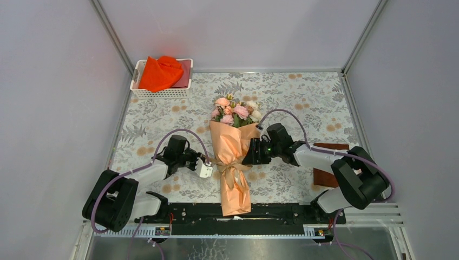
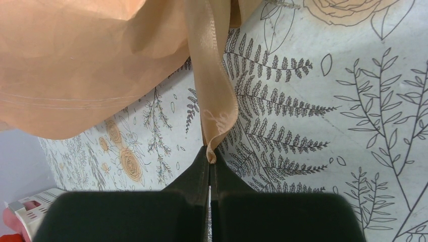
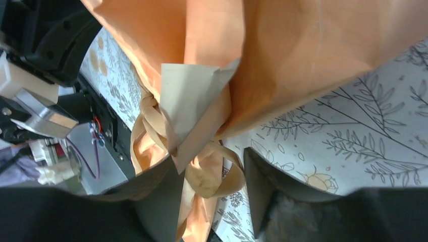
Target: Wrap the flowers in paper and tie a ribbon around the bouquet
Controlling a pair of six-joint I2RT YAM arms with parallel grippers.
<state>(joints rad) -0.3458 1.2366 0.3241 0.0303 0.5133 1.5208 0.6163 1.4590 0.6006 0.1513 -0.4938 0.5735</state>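
The bouquet [image 1: 234, 157] lies along the middle of the mat, a cone of peach-orange paper [image 3: 303, 55] with the pink and cream flowers [image 1: 235, 111] at its far end. A tan ribbon [image 1: 230, 169] is tied round its waist in a loose bow. My left gripper [image 1: 208, 167] is just left of the bow and is shut on a ribbon tail [image 2: 214, 91], which is pinched at the fingertips of the left gripper [image 2: 209, 154]. My right gripper [image 1: 252, 156] is at the cone's right side. In its wrist view the right gripper [image 3: 209, 174] is open, and a ribbon loop [image 3: 222, 176] lies loose between its fingers.
A white basket [image 1: 161, 93] holding a bright orange-red cloth [image 1: 159, 73] stands at the back left corner. A dark brown flat object [image 1: 327, 162] lies under the right arm. The grey leaf-patterned mat [image 1: 303, 97] covers the table. A black rail [image 1: 281, 211] runs along the near edge.
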